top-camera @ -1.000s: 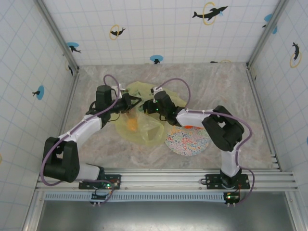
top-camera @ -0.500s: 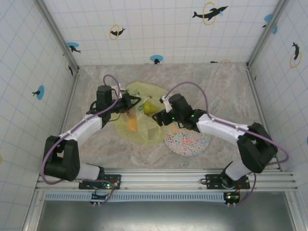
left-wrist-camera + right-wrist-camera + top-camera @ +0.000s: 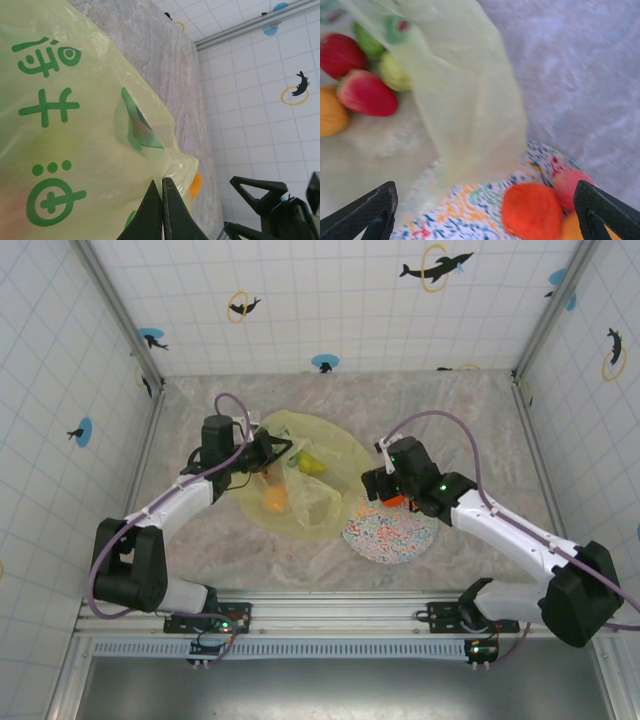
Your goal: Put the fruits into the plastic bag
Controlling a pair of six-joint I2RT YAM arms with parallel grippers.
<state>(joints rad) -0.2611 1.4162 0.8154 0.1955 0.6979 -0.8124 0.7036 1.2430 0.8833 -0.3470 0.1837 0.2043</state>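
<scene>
Our left gripper [image 3: 162, 197] is clamped on the rim of the plastic bag [image 3: 75, 125], with the thin film pinched between its two closed fingers. The bag is a translucent yellow-green film printed with green characters and a round green logo. It spreads out crumpled ahead of those fingers and to one side of them.

Our right gripper [image 3: 484, 200] has its jaws spread wide and carries nothing. It hangs over the speckled plate [image 3: 465, 220], whose white face is flecked with orange, blue, green and red. Between the fingers, nearer the right one, lies a matte orange-red fruit [image 3: 531, 212], and a smaller pink piece [image 3: 572, 184] touches its far side. A fold of the bag drapes onto the plate just ahead of the gripper.

Ahead and to the left of this gripper we see a cluster of fruits in the bag, all slightly blurred. They are a red apple [image 3: 337, 52], a green apple [image 3: 367, 42] beside it, a pale green pear [image 3: 395, 72], a red-pink fruit [image 3: 367, 92] and an orange [image 3: 330, 117] at the frame's edge.

From above, the bag is held open by its rim over the marbled table [image 3: 450, 410] between the two grippers, its right edge meeting the plate.
</scene>
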